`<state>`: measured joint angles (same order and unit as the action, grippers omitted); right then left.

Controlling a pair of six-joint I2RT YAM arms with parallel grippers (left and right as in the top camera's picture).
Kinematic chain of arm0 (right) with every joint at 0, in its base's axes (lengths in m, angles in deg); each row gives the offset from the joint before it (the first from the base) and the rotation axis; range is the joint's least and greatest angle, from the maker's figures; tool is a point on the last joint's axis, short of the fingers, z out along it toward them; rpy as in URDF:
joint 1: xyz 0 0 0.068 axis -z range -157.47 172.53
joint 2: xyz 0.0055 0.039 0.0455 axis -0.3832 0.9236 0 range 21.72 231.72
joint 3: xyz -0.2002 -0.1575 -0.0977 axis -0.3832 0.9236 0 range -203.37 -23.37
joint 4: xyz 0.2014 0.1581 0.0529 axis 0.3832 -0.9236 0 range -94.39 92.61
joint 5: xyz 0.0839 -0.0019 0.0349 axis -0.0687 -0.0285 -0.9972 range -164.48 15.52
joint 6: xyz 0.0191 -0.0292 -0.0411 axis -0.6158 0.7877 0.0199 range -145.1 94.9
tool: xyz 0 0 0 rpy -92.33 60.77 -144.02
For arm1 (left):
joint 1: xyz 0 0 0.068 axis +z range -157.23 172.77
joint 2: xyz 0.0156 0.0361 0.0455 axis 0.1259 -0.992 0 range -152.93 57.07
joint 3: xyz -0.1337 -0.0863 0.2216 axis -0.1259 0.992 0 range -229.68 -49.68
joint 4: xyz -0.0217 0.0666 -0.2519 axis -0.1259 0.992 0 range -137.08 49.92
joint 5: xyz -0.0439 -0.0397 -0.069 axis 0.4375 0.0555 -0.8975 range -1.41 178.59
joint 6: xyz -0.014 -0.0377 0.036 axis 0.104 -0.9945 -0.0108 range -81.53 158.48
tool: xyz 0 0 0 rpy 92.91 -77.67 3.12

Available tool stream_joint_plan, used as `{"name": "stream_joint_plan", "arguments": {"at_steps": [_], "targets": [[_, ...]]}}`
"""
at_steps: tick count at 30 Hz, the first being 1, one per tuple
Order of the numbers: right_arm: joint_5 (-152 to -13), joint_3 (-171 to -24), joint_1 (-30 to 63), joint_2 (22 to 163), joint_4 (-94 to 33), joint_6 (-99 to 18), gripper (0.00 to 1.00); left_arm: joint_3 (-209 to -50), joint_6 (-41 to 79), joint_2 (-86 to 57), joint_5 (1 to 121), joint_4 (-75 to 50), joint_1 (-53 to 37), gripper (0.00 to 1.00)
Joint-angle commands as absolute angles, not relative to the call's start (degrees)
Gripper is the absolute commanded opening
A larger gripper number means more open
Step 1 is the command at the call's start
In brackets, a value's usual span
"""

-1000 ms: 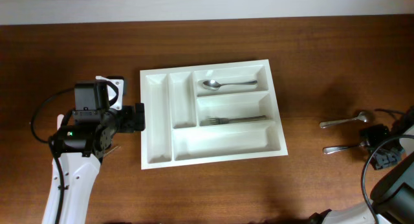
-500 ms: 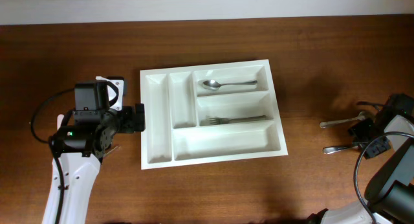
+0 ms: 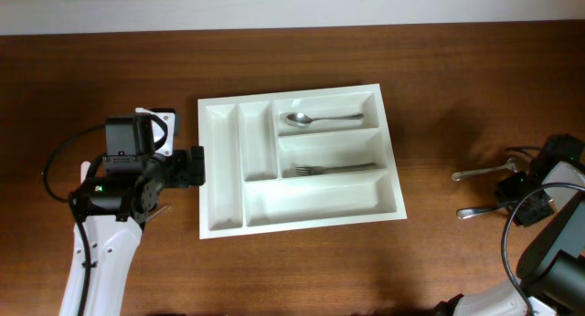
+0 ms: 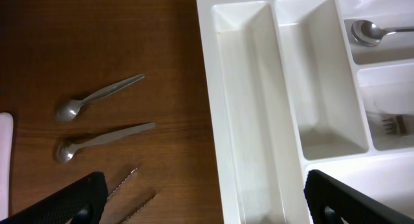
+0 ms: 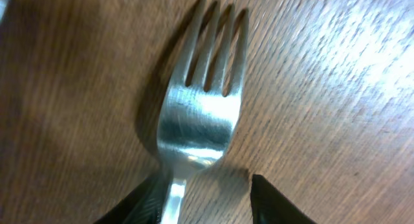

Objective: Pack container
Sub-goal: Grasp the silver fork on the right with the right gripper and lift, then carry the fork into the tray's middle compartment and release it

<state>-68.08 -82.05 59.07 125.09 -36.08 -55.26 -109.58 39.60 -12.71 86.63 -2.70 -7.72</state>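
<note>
The white five-compartment container point(image 3: 302, 221) lies mid-table, holding a spoon point(image 3: 315, 120) in its top right compartment and a fork point(image 3: 334, 169) in the one below. My left gripper point(image 3: 195, 166) hovers at its left edge, open and empty; in the left wrist view its fingers point(image 4: 204, 208) straddle the container's left wall point(image 4: 213, 107). My right gripper point(image 3: 510, 192) is low over a loose fork point(image 3: 475, 210) at the far right. In the right wrist view its open fingers point(image 5: 207, 204) straddle the neck of the fork point(image 5: 197, 130), which lies flat on the wood.
A loose spoon point(image 3: 489, 170) lies just beyond the right-hand fork. Left of the container, under my left arm, lie two spoons point(image 4: 97, 98) point(image 4: 103, 140) and two serrated knife tips point(image 4: 126, 182). A white object point(image 3: 160, 122) sits behind the left arm.
My right gripper has moved only slightly, staying low by the loose fork. The left arm and the container have not moved.
</note>
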Motion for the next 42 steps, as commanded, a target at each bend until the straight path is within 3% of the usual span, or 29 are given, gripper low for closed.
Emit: {"name": "stream_joint_plan", "arguments": {"at_steps": [1, 10, 13, 20, 27, 42], "targets": [[-67.91, -81.65, 58.92, 129.79, -36.30, -55.58, 0.36, -110.91, 40.69, -12.73, 85.96, -2.61, -7.94, 0.99], [-68.00, -81.65, 58.92, 130.84, -36.19, -55.52, 0.15, -110.91, 40.69, -12.73, 85.96, -2.53, -7.94, 0.99], [-68.02, -81.78, 58.87, 130.82, -36.43, -55.39, 0.04, -110.91, 40.69, -12.73, 85.96, -2.51, -7.94, 0.99], [-68.02, -87.36, 58.52, 127.94, -41.83, -54.88, 0.04, -110.91, 40.72, -12.73, 85.96, -2.51, -7.94, 0.99], [-68.35, -99.38, 51.90, 122.47, -50.01, -46.05, 0.04, -110.91, 40.72, -12.71, 85.96, -2.48, -7.94, 0.99], [-71.36, -117.78, 17.39, 121.29, -58.01, -15.43, 0.04, -110.91, 40.72, -12.73, 85.98, -2.44, -7.94, 0.99]]}}
